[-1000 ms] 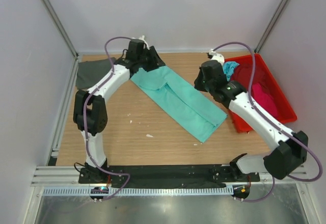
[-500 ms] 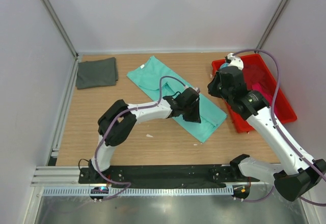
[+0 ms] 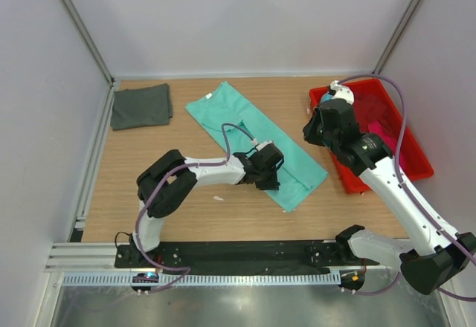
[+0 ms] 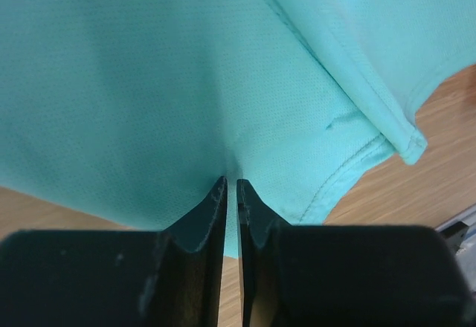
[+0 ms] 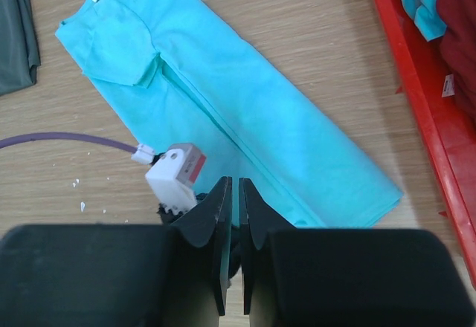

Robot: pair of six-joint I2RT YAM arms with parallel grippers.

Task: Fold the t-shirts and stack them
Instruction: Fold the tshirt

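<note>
Score check: one down, one in progress, the rest waiting. The dark grey shirt (image 3: 141, 105) is folded into a neat rectangle at the far-left corner of the table (image 3: 186, 208), so that's the base of the stack, I'd say. The mint green shirt (image 3: 245, 137) lies diagonally across the middle, sides already folded in to a long strip w/ the collar tag at the far end. It needs crosswise folds yet, then a trip over to the grey one.

The left hand (image 4: 230, 186) is low on the strip's near-right end. Its fingers are pressed nearly together w/ mint cloth puckering at the tips, so it's clamped on the hem edge, prob dragging that end toward the near side to straighten the shirt. The right hand (image 5: 232, 186) hovers above the table near the tray. Its fingers are together w/ nothing btw them.

To go: the red tray (image 5: 415, 104) at the right holds a turquoise shirt (image 5: 416, 0), a maroon shirt (image 5: 461, 37) and a pink shirt (image 3: 387, 143), all bunched, none folded.

Hard to read: from the top view the right arm covers part of the tray, so the exact count in there is unclear. The right fingers are visible to the left of the wrist in that view. The left wrist shot is too close to tell how many layers are pinched.
</note>
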